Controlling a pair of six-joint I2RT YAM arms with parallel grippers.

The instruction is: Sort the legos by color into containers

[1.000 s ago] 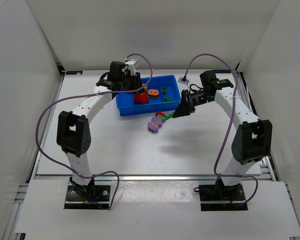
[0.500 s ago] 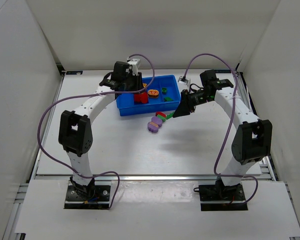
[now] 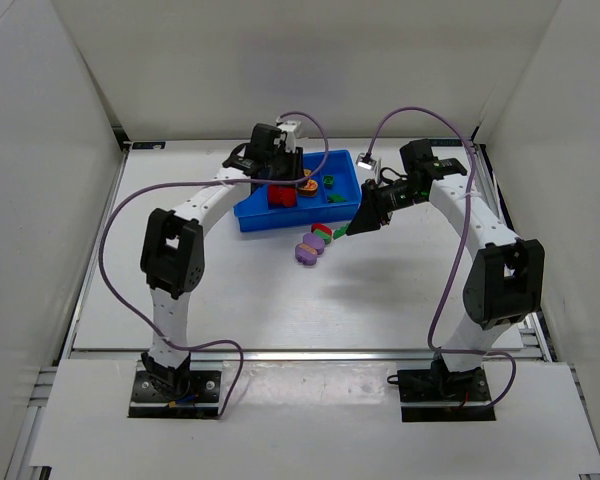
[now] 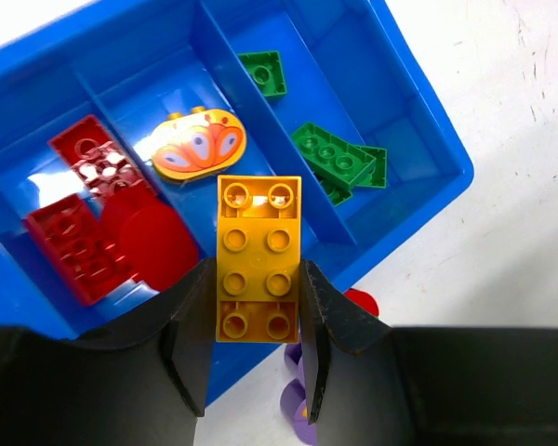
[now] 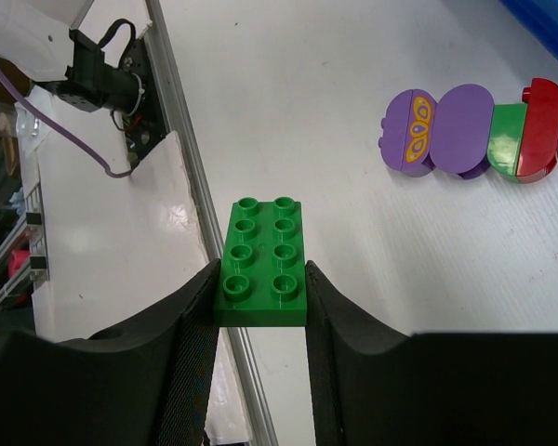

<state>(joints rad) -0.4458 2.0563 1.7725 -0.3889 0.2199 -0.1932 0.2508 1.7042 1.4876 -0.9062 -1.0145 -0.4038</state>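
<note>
The blue tray [image 3: 248,220] stands at the back middle of the table. In the left wrist view its wall [image 4: 446,177] encloses red bricks [image 4: 79,232] in one compartment, an orange oval [image 4: 198,146] in the one beside it and green bricks [image 4: 333,160] in the right end one. My left gripper [image 3: 288,176] [image 4: 258,321] is shut on a yellow brick [image 4: 259,251], held above the tray near the orange oval. My right gripper [image 3: 360,225] [image 5: 260,307] is shut on a green brick [image 5: 263,260], held above the table right of the tray's front corner.
Loose pieces lie in front of the tray: two purple ovals [image 3: 308,251] [image 5: 446,130], one with a yellow pattern [image 5: 412,130], and a green and a red piece [image 3: 323,232] [image 5: 532,130]. A metal rail [image 3: 300,352] runs along the near edge.
My left arm has swung right along the tray with the yellow brick, from the red compartment toward the orange oval. The right arm has barely moved.
</note>
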